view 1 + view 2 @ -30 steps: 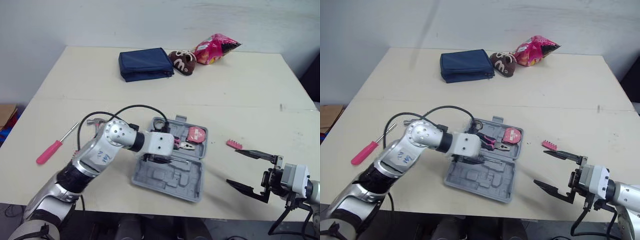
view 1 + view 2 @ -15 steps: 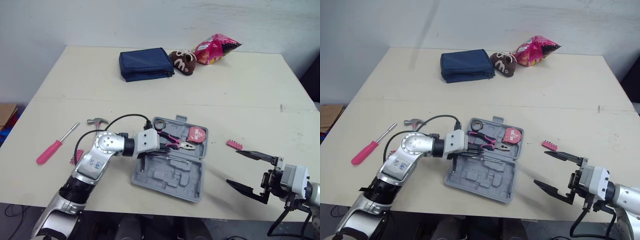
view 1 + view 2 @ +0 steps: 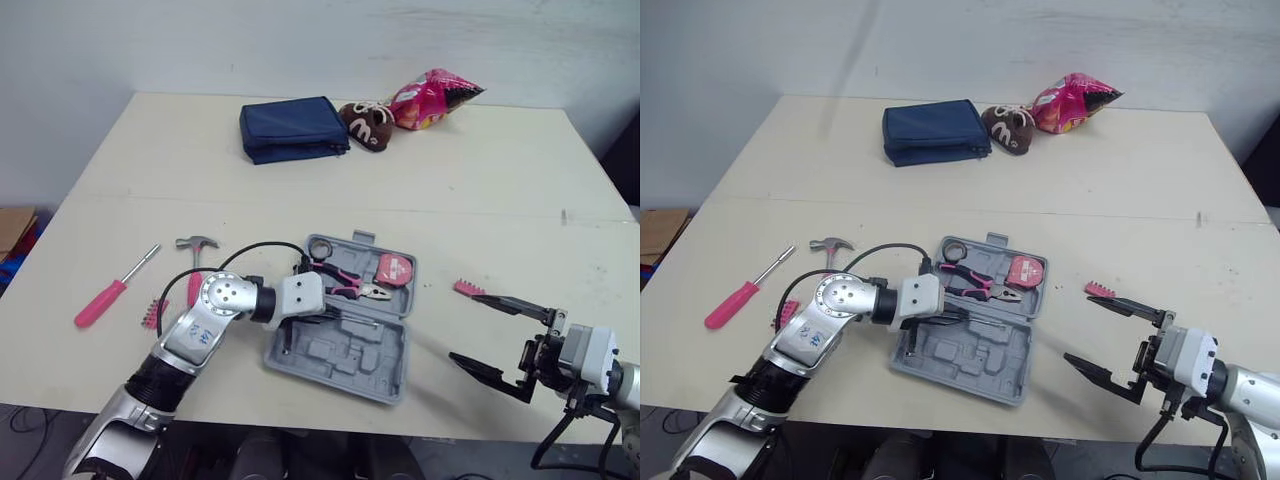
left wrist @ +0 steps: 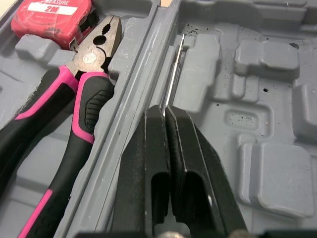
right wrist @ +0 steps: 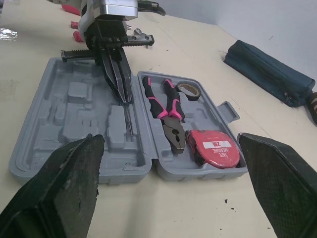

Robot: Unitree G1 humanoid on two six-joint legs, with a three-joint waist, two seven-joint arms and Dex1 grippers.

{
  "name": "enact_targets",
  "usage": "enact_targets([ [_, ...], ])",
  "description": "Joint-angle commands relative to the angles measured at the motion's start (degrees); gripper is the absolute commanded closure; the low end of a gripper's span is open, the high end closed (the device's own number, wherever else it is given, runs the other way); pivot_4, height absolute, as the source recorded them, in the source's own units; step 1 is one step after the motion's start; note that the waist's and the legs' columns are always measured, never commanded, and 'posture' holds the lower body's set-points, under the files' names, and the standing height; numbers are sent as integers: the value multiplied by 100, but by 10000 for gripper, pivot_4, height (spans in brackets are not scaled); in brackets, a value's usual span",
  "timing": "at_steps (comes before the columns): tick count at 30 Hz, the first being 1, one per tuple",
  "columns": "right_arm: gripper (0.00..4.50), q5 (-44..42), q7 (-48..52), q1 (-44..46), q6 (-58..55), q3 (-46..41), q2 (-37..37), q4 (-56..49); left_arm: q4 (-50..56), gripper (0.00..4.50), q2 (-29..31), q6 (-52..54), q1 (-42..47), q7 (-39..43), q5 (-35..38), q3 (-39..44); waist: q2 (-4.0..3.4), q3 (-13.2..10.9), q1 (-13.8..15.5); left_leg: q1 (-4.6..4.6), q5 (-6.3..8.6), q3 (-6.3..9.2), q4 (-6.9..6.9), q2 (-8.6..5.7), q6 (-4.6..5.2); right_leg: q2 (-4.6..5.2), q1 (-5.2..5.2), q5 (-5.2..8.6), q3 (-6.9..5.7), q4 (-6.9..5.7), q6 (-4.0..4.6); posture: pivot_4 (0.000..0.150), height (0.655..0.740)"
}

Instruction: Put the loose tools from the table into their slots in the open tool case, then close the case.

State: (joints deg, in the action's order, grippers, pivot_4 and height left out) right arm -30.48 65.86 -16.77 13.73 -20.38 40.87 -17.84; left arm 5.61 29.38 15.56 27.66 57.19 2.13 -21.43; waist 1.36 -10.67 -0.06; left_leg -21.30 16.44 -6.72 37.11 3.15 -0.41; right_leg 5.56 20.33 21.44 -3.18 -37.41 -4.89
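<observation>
While the grey tool case lies open on the cream table, several tools sit loose to its left. Farthest from the case is a pink-handled screwdriver, well apart from it. Nearer the case lies a small pink bit rack, then a hammer whose pink grip runs partly behind the left arm.

Beyond the case, on the far side of the table, is a navy zipped pouch.

The left gripper reaches into the case from its left side. Its two black fingers are pressed together, and the end of a thin metal rod is pinched at their tips. The rod lies in a groove of the moulded tray, just beside the hinge ridge.

Across the hinge, the other half of the case holds pink-and-black pliers, a small tape roll and a red tape measure — the plier jaws just beside the tape measure.

Behind the case, further along from the pouch, sit a brown shoe and a pink snack bag.

Right of the case, near it, lies a second pink bit rack. The right gripper hovers further right — its fingers spread wide, holding nothing, pointing toward the case.
</observation>
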Motion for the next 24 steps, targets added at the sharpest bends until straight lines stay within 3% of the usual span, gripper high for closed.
enact_targets([
  [1,0,-14,4,-90,92,-30,-45,-134,-137,44564,141,151,-21,119,-393,-401,0,1,0,2,0,0,0,0,0,0,-1,0,0,0,0,1500,7400],
  [8,0,24,43,-205,259,-48,-126,-68,-290,44564,149,1348,102,24,-714,-833,-4,27,0,16,3,0,-1,0,2,0,-19,0,1,4,0,1500,7400],
  [12,0,42,19,-194,263,-33,-120,-81,-225,44564,238,1519,122,149,-771,-1135,-26,68,-5,92,45,2,-14,4,35,1,-102,0,1,31,1,1500,7400],
  [18,0,34,-73,-223,153,-131,-49,-220,68,44564,90,57,-133,202,237,59,-58,112,-8,109,82,-2,-15,23,30,-6,-131,4,1,66,5,1500,7400],
  [24,0,-71,9,-306,95,-414,129,-151,357,44564,171,-971,-546,745,1678,1479,-61,92,-4,28,61,-3,10,31,7,-10,-47,3,-6,47,6,1500,7400],
])
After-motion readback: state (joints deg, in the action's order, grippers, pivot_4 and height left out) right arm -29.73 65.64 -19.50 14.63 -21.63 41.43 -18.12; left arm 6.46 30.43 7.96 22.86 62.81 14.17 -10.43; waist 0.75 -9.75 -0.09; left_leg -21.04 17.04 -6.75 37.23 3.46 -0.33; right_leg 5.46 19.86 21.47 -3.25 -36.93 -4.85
